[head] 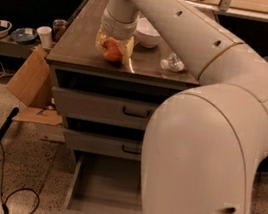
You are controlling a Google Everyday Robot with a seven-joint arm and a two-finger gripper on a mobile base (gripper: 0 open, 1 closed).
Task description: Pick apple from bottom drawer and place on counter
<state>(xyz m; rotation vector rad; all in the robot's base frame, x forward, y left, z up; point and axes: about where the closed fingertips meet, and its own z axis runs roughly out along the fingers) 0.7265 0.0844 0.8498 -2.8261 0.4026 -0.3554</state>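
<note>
The red-orange apple (pixel 112 51) sits between the pale fingers of my gripper (pixel 113 50), right at the surface of the brown-grey counter (pixel 78 44), near its front middle. The gripper is opening around the apple. The bottom drawer (pixel 103 190) stands pulled open below, with a bare grey floor. My large white arm reaches from the lower right up and over the counter and hides the right part of the cabinet.
A white bowl (pixel 148 33) and a clear plastic bottle (pixel 172 63) lie on the counter to the right of the gripper. Two upper drawers (pixel 98 107) are closed. A cardboard piece (pixel 30 77), cables and a dark side shelf with cups (pixel 45 36) are at the left.
</note>
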